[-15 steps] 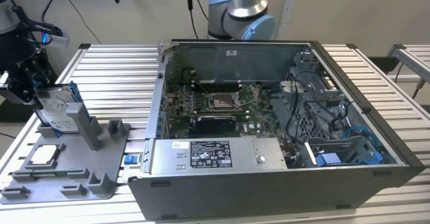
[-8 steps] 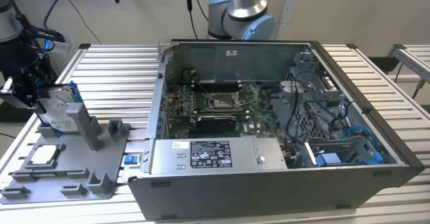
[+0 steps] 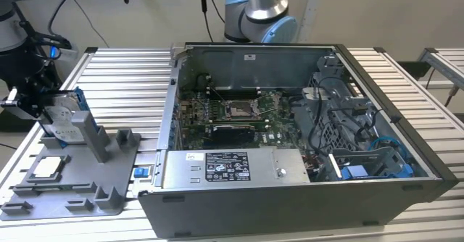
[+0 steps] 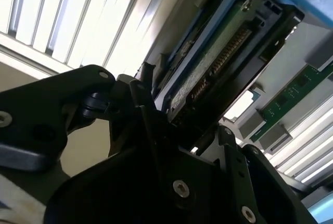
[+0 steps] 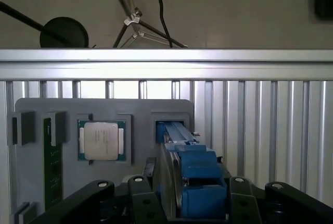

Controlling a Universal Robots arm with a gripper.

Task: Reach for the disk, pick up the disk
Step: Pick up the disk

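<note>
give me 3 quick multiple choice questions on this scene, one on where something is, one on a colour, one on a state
1. Where is the disk?
A) in the grey fixture at the exterior view's left of the computer case
B) inside the case
C) on the floor

2. What colour is the caddy framing it?
A) red
B) yellow
C) blue

3. How does the disk sit?
A) lying flat
B) standing on edge
C) leaning on the case

Answers:
1 A: it rises from the fixture, outside the case.
2 C: blue plastic frames it in both wrist views.
3 B: its labelled face stands upright in the exterior view.
</note>
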